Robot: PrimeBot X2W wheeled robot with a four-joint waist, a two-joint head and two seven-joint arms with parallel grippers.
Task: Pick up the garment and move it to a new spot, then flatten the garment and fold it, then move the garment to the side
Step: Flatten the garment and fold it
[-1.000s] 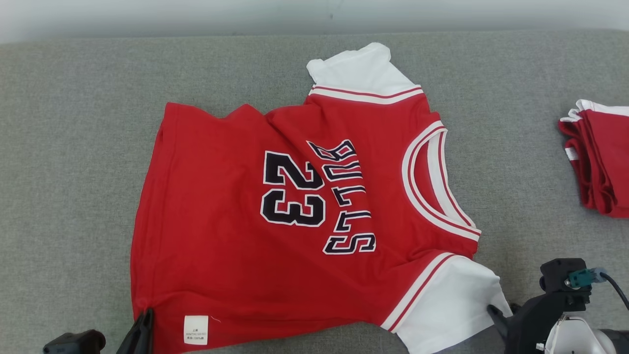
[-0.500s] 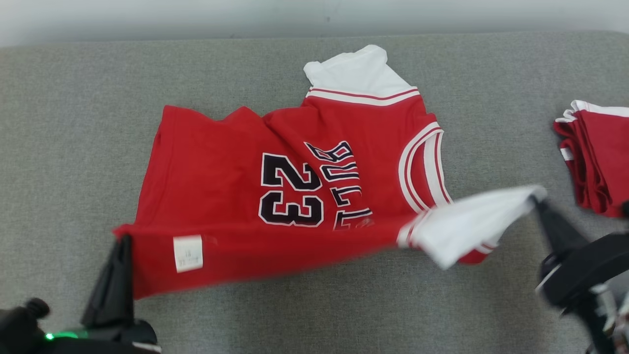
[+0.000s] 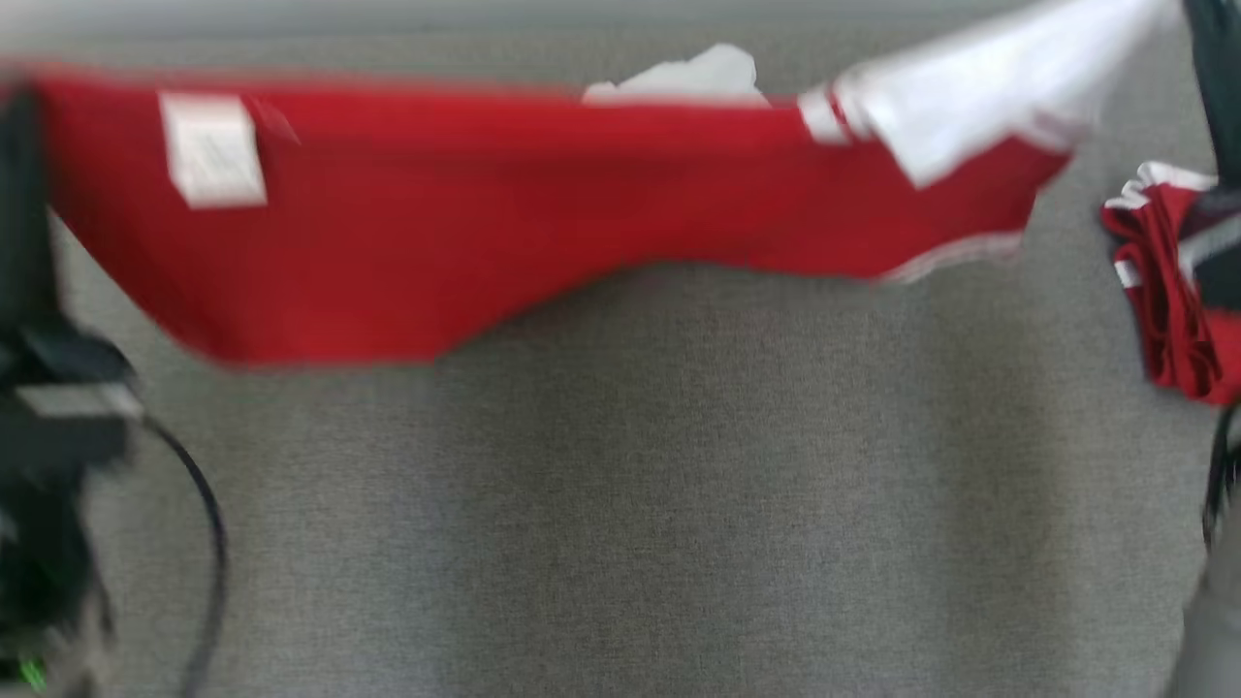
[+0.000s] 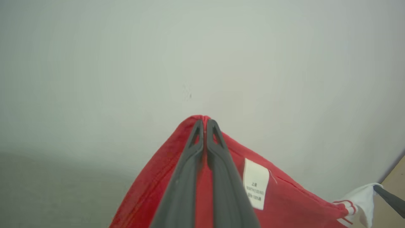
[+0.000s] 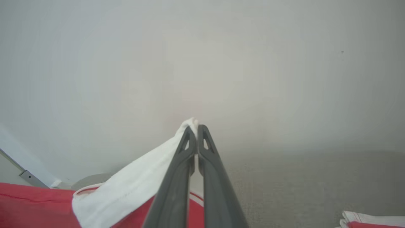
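A broad surface covered in grey woven fabric stretches out in front of the robot. Near its right edge lies a small pile of folded red-and-white clothes.

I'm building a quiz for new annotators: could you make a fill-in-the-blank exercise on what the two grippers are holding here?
The left gripper, jaws shut, pinches the ___ body fabric of the jersey.
The right gripper, jaws shut, pinches its ___ sleeve.
Folded red garments lie at the head view's ___ edge.
Missing words: red; white; right.
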